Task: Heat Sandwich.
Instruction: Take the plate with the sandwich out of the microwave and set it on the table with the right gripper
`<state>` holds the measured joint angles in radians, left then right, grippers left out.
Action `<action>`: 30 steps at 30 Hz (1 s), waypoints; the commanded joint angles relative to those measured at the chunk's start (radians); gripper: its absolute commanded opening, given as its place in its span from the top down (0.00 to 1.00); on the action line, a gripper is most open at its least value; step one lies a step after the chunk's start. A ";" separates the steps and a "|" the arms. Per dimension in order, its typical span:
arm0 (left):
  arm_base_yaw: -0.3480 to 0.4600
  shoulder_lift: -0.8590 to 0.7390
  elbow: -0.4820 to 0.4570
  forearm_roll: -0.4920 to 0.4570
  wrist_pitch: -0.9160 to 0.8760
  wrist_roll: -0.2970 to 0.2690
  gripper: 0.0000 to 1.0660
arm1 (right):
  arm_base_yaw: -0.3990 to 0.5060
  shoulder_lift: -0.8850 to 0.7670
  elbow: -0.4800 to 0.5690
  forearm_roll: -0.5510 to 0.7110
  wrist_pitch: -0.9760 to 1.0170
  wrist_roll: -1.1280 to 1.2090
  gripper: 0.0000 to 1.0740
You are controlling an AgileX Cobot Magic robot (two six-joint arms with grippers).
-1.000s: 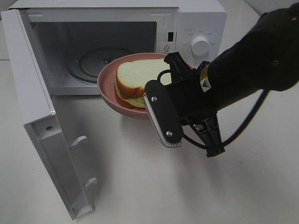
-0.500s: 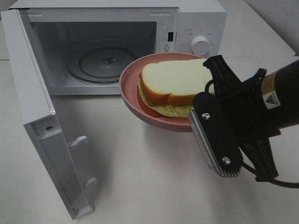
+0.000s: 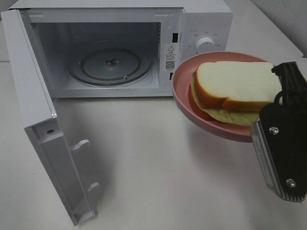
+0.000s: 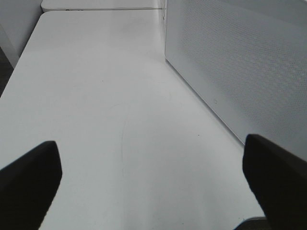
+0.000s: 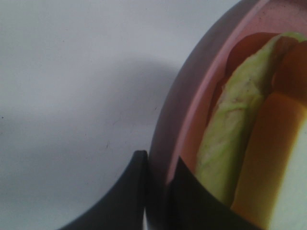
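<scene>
The sandwich [image 3: 235,88], thick white bread with tan crust and pale green filling, lies on a round pink plate [image 3: 181,88]. My right gripper [image 3: 273,115] is shut on the plate's near rim and holds it in the air, to the right of the open microwave [image 3: 206,19] and in front of its control panel. The right wrist view shows the gripper [image 5: 158,191] pinching the plate rim [image 5: 182,96], with the sandwich [image 5: 230,139] just beyond. My left gripper [image 4: 153,191] is open and empty above the bare table; it does not show in the exterior high view.
The microwave door [image 3: 43,120] stands wide open at the left, reaching toward the table's front. The glass turntable [image 3: 110,64] inside holds nothing. The microwave's perforated side [image 4: 240,62] shows in the left wrist view.
My right gripper has carried the plate and sandwich to the right and nearer the camera, from the microwave's opening to in front of its control panel.
</scene>
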<state>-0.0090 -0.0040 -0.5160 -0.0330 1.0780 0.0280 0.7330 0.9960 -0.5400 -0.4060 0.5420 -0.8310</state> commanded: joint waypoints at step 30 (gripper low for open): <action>-0.004 -0.007 0.000 -0.001 -0.011 -0.005 0.08 | -0.004 0.101 0.002 -0.378 0.363 0.959 1.00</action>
<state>-0.0090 -0.0040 -0.5160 -0.0330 1.0780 0.0280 0.7330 1.0950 -0.5360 -0.7390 0.9000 0.1070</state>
